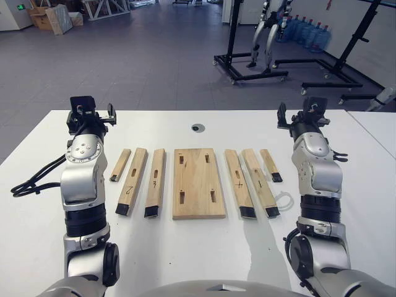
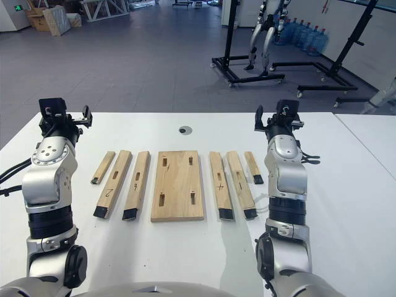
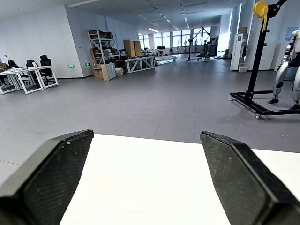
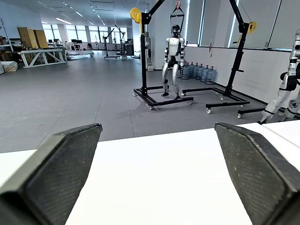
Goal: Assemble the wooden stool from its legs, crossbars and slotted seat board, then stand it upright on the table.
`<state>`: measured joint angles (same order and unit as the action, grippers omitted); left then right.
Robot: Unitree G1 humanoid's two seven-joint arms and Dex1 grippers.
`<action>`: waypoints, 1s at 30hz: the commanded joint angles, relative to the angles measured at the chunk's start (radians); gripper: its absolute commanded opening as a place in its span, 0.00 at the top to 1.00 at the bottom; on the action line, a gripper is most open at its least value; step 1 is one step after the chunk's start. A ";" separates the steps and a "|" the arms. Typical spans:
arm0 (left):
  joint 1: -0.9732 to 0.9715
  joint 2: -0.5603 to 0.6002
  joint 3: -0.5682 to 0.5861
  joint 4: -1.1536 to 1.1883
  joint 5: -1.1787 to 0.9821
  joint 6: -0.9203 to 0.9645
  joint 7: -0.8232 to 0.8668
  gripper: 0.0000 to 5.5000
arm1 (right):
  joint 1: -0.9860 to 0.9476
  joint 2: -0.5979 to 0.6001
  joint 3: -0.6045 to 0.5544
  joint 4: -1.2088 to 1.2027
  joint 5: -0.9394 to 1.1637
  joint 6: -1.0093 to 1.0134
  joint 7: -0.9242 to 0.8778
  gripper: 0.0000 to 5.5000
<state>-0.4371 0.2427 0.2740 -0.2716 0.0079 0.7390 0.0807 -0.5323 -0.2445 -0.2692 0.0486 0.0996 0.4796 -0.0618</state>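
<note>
Left end effector [image 3: 146, 140] spread wide, empty, over the white table [image 1: 204, 247]. Right end effector [image 4: 158, 131] likewise wide apart, gripping nothing.

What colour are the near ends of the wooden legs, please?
Black ends; the left eye view shows them best.

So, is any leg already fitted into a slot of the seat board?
No, the seat board lies flat with its four slots empty, and the other wooden pieces lie beside it, apart.
</note>
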 commanded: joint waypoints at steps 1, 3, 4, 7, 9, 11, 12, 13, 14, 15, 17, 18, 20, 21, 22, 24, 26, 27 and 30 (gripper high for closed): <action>0.006 0.005 0.009 -0.009 -0.003 -0.006 0.000 0.24 | -0.028 0.008 0.009 0.016 0.005 0.002 -0.002 0.19; -0.007 0.008 0.005 -0.003 -0.003 -0.016 -0.003 0.24 | -0.025 0.013 0.008 0.017 0.007 -0.004 -0.006 0.19; -0.013 0.010 0.003 0.000 -0.003 -0.022 -0.004 0.24 | -0.025 0.016 0.008 0.017 0.007 -0.006 -0.008 0.19; -0.022 0.011 -0.005 0.002 -0.001 -0.037 -0.007 0.24 | -0.028 0.020 0.007 0.018 0.005 -0.009 -0.012 0.19; -0.024 0.012 -0.008 0.003 -0.001 -0.052 -0.009 0.24 | -0.022 0.022 0.007 0.008 0.005 -0.007 -0.013 0.19; -0.021 0.018 -0.005 0.008 0.000 -0.079 -0.011 0.24 | 0.002 0.026 0.004 -0.024 0.008 0.007 -0.015 0.19; -0.005 0.025 -0.006 0.007 0.008 -0.103 -0.013 0.24 | 0.034 0.023 -0.002 -0.061 0.011 0.023 -0.011 0.19; 0.027 0.023 0.000 -0.004 0.009 -0.136 -0.013 0.24 | 0.081 0.017 -0.020 -0.097 0.025 0.045 0.002 0.19; 0.055 0.017 0.006 -0.015 0.010 -0.160 -0.008 0.24 | 0.122 0.009 -0.035 -0.120 0.032 0.058 0.014 0.19; 0.075 0.006 0.013 -0.023 0.008 -0.180 0.000 0.24 | 0.155 0.001 -0.049 -0.137 0.038 0.069 0.021 0.19; 0.096 -0.013 0.024 -0.037 0.001 -0.218 0.017 0.24 | 0.163 -0.009 -0.057 -0.140 0.043 0.080 0.027 0.19; 0.098 -0.021 0.029 -0.040 -0.004 -0.235 0.024 0.24 | 0.150 -0.008 -0.053 -0.135 0.043 0.082 0.027 0.19; 0.092 -0.028 0.031 -0.036 -0.006 -0.263 0.033 0.24 | 0.130 -0.006 -0.037 -0.130 0.039 0.081 0.025 0.19; 0.090 -0.028 0.035 -0.038 -0.005 -0.275 0.037 0.24 | 0.122 -0.002 -0.025 -0.127 0.035 0.079 0.026 0.19; 0.090 -0.026 0.039 -0.039 -0.004 -0.286 0.040 0.24 | 0.120 0.000 -0.014 -0.129 0.031 0.078 0.025 0.19; 0.098 -0.029 0.050 -0.044 -0.013 -0.315 0.042 0.24 | 0.120 0.005 -0.007 -0.128 0.030 0.076 0.018 0.19; 0.121 -0.035 0.055 -0.046 -0.018 -0.341 0.040 0.24 | 0.120 0.007 -0.005 -0.124 0.031 0.074 0.012 0.19; 0.135 -0.041 0.060 -0.048 -0.018 -0.358 0.044 0.24 | 0.116 0.007 -0.003 -0.119 0.031 0.072 0.012 0.19; 0.157 -0.032 0.047 -0.043 0.004 -0.400 0.046 0.24 | 0.105 0.004 0.000 -0.112 0.032 0.071 0.012 0.19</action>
<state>-0.2952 0.2059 0.3287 -0.3126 -0.0039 0.3631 0.1220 -0.4000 -0.2412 -0.2726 -0.0688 0.1352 0.5524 -0.0478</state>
